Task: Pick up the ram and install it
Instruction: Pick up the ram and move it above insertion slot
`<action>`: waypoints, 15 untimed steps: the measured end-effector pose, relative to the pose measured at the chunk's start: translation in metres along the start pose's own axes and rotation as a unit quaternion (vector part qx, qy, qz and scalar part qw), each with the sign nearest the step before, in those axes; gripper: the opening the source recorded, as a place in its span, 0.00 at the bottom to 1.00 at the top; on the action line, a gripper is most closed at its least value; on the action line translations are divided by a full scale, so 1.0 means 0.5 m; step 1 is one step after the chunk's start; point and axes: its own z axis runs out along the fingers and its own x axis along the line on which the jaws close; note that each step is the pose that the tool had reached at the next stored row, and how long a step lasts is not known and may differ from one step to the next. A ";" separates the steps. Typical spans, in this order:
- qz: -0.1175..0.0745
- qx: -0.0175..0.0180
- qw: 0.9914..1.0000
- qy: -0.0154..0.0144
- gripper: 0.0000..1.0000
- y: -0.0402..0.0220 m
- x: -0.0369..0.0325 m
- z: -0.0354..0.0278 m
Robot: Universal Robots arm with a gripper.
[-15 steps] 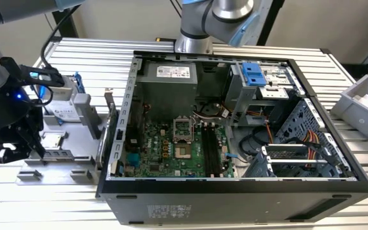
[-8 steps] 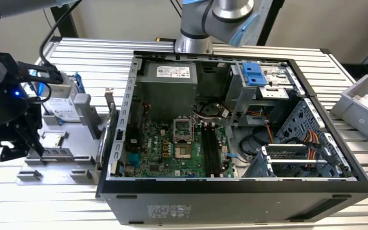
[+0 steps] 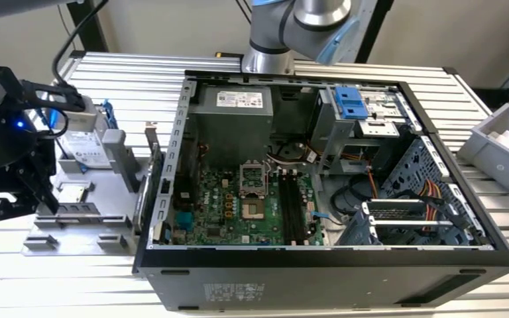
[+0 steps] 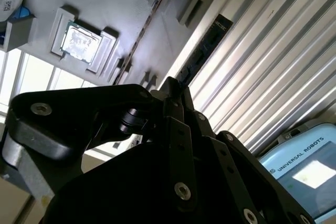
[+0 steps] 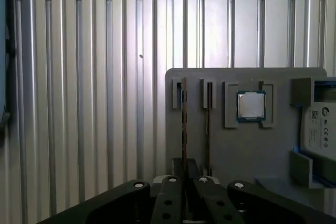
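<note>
Step in hand: the pick, by my judgement. The ram (image 5: 184, 119) is held in the gripper, out of the outer slot of the grey holder plate (image 5: 247, 156), and is not yet in the computer case (image 3: 325, 265).
Gripper position: in the first wrist view the gripper (image 5: 184, 174) sits at 1 end of the ram, in line with its long edge. In the exterior view it hangs over the holder plate at that view's left, well apart from the case.
Claw state: clenched on the stick.
Neighbours: 1 second stick (image 5: 208, 124) stands in the next slot, just beside the ram and parallel to it. The square chip (image 5: 250, 106) and the hard drive (image 5: 321, 129) lie farther along the plate.
Grip advice: keep holding the ram across its 2 flat faces, centred on its thickness and clear of the second stick.
Lift advice: it is already out of the slot, so a tilt can no longer bind the board in the end guides.
Risk: a thin board held near 1 end may swing, so a hold nearer the middle looks steadier.
Destination check: the long black slots (image 3: 291, 205) on the motherboard lie exposed inside the case.
</note>
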 end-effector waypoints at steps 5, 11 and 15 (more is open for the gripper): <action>0.000 0.000 1.000 0.000 0.00 0.000 0.000 -0.011; 0.000 0.000 1.000 0.000 0.00 0.001 0.000 -0.026; 0.000 0.000 1.000 0.000 0.00 0.001 0.000 -0.036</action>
